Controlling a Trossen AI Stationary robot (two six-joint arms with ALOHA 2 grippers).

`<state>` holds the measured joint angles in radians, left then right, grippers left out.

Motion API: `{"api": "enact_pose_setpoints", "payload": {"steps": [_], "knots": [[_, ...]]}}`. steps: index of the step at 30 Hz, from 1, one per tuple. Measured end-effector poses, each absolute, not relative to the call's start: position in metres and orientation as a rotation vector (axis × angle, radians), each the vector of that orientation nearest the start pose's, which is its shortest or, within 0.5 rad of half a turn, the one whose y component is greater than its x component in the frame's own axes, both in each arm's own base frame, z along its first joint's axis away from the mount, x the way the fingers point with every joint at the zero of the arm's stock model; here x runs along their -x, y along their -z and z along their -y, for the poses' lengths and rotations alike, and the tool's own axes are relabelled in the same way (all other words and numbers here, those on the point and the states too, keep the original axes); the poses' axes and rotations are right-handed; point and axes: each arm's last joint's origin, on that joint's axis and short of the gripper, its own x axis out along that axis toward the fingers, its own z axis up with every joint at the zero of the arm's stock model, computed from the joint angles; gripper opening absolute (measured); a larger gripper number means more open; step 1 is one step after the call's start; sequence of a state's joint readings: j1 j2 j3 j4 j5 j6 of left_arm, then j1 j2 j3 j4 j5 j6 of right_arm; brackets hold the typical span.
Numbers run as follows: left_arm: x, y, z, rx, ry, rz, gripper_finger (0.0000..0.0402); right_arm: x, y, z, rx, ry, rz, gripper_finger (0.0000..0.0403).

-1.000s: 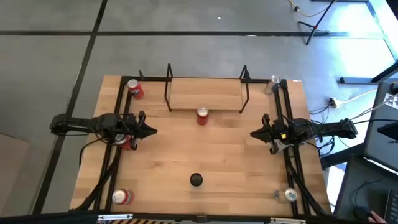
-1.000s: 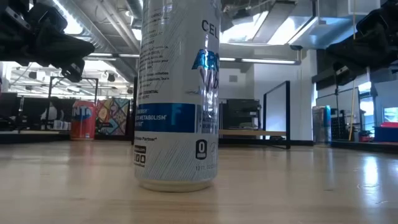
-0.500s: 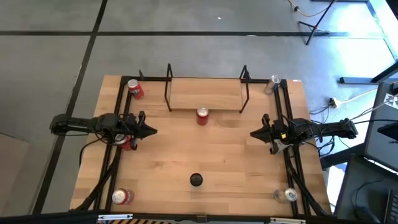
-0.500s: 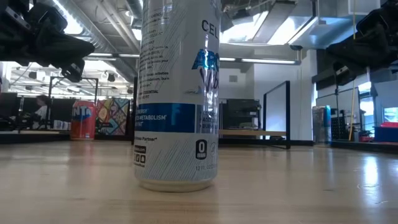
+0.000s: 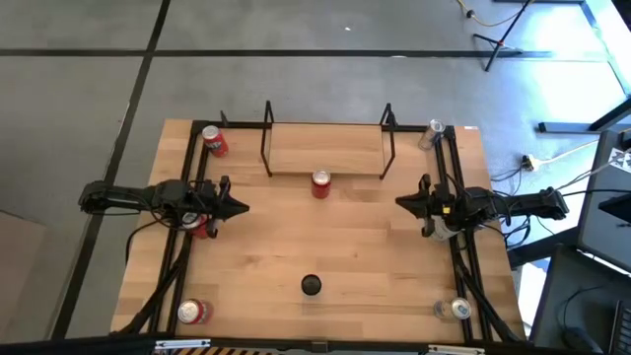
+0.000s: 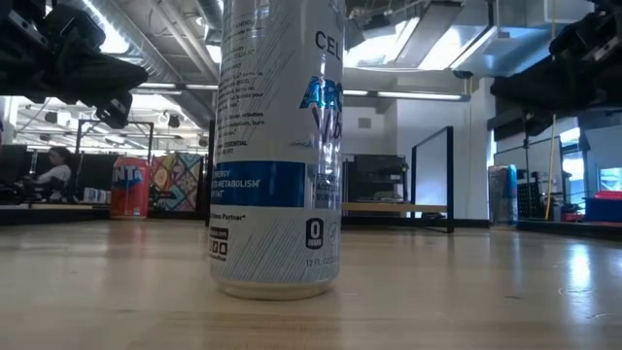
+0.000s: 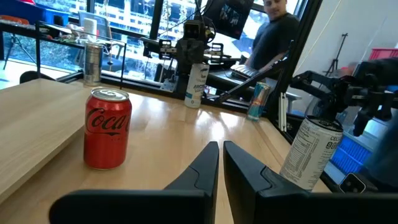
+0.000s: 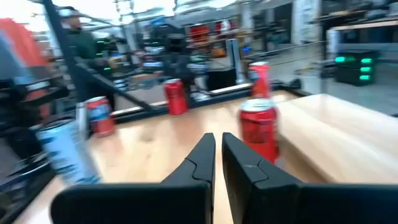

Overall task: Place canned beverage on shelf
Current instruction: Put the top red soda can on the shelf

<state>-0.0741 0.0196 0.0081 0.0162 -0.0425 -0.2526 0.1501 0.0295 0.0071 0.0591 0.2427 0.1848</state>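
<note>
Centrally: red can [image 5: 320, 184] upright, touching shelf [image 5: 325, 148] front edge. Left gripper [image 5: 235, 208] at 9 o'clock, fingers clenched, empty. Right gripper [image 5: 402, 204] at 3 o'clock, likewise.

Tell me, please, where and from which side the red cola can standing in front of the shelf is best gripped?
Probably around the middle of the upright red cola can, on its round side wall. Come level from the open tabletop side: the low light-wood shelf stands close behind it, and either hand has a clear path.

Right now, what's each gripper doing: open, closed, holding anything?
Left gripper: closed, holding nothing, at the table's left edge.
Right gripper: closed, holding nothing, at the table's right edge.
</note>
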Motion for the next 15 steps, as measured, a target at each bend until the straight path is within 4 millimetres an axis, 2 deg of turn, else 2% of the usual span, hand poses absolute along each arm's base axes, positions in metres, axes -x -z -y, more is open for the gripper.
{"api": "enact_pose_setpoints", "payload": {"steps": [15], "knots": [[-0.0982, -0.1663, 0.0061, 0.253, 0.032, 0.001, 0.002, -0.0982, -0.1687, -0.0093, -0.19, 0.038, 0.034, 0.0019]]}}
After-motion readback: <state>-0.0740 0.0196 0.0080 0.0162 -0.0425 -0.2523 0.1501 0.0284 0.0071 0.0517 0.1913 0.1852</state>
